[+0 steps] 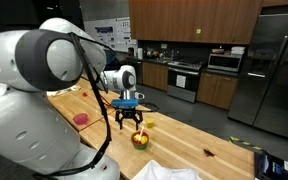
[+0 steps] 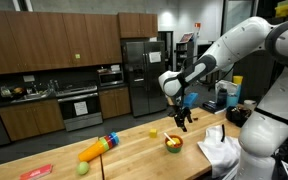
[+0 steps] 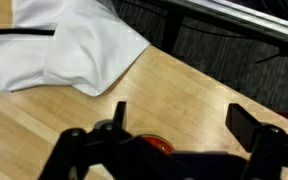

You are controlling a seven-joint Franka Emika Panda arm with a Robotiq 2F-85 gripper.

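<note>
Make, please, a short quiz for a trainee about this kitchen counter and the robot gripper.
1. True or false: the gripper is shut on the bowl.
2. Which thing lies on the counter near the bowl? A) white cloth B) black pan C) glass bottle
3. In a few words: where is the gripper relative to the bowl?

Key: 1 false, its jaws stand open and hold nothing; 2 A; 3 just above it, apart from it.
</note>
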